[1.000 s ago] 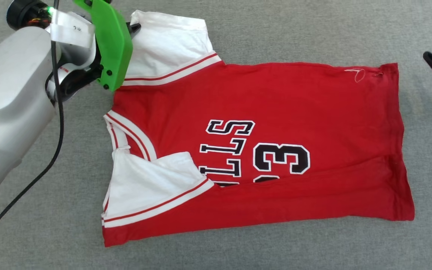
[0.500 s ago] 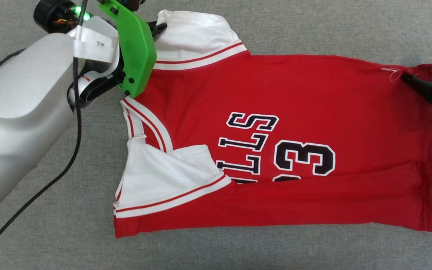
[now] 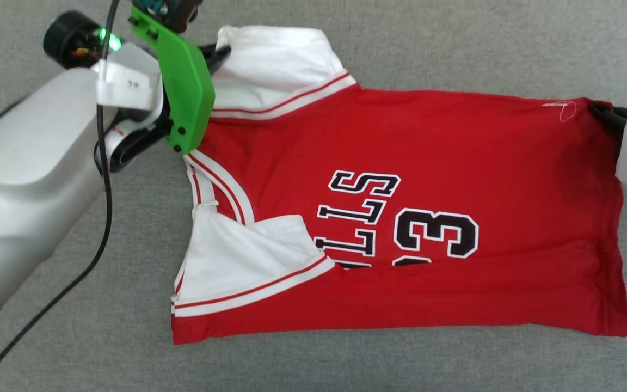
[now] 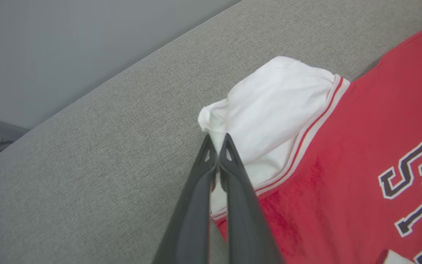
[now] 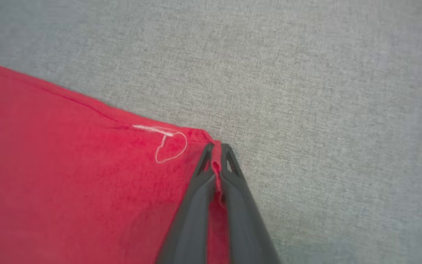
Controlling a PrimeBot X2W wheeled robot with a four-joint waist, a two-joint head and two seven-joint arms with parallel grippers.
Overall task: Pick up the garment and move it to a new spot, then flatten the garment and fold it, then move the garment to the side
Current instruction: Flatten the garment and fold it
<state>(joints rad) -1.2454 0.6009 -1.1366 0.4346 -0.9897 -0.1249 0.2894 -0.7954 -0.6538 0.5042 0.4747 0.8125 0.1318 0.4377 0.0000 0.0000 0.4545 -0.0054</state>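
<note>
Closed my right jaws on the garment (image 3: 455, 141) corner at 2 o'clock; left jaws pinch sleeve (image 4: 277, 102) at 10 o'clock. Fold next, probably.

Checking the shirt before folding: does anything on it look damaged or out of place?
A loose white thread loops out near a hem corner of the garment, beside the right gripper shut on that corner; likely a pulled stitch. The near side, sleeve included, lies folded over the front, covering part of the lettering.
</note>
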